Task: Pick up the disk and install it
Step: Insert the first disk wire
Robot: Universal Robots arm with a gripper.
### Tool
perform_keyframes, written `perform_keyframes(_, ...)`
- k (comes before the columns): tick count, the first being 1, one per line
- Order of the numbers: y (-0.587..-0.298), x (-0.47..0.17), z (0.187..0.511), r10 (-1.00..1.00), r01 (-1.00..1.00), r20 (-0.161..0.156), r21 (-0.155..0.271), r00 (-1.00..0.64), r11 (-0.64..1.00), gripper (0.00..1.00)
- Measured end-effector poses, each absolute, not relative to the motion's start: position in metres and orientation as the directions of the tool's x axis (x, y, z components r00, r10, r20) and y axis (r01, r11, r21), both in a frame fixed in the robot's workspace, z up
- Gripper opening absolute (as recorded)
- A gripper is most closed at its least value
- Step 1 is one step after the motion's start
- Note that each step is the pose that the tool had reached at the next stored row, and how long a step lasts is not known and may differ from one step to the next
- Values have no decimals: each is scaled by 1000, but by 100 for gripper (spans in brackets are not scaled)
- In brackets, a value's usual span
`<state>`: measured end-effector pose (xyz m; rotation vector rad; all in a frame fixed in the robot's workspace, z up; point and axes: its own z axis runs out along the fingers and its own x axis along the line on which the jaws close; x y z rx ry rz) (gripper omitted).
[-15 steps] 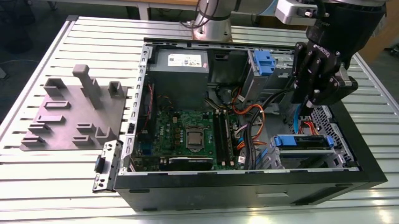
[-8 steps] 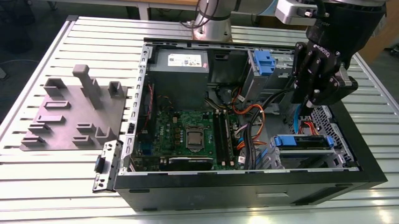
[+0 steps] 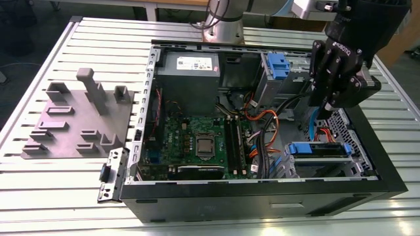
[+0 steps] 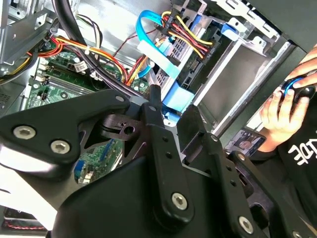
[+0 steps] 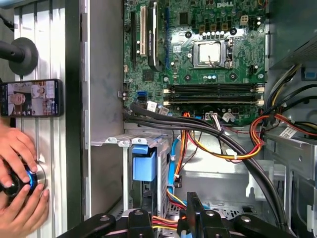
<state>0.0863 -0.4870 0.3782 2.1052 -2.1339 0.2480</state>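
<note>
Progress looked late in the task, as far as I could judge. In the exterior view your gripper (image 3: pixel 328 105) hung above the open computer case (image 3: pixel 394 184), over the drive bay (image 3: pixel 319 160) at the exterior view's right, near the front corner of the case. The disk (image 3: pixel 319 149) sat already in that bay: you could see its blue rail along the top edge, with the grey body under it, and the coloured cables (image 3: pixel 262 118) running close beside it. In the first wrist view the blue handle of the disk (image 5: pixel 143 165) stood in the metal cage just ahead of the gripper (image 5: pixel 168 218), and the fingers seemed to be near it and not around it. The fingers were partly open. Nothing seemed to be held between them. Whether the disk was pushed fully home or its cables were plugged, the pictures did not show. On the table (image 3: pixel 59 196) outside the case, the grey plate with pegs (image 3: pixel 75 123) carried no disk. Your hands (image 5: pixel 17 173) rested on the controller (image 5: pixel 22 181) beside the case.
</note>
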Motion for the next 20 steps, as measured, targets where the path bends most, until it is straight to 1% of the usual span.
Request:
perform_keyframes(11,-486,86,381,-978,-1000,210,-23,-16,11,40)
perform_keyframes(20,-469,96,377,-976,-1000,218,-17,-14,11,41)
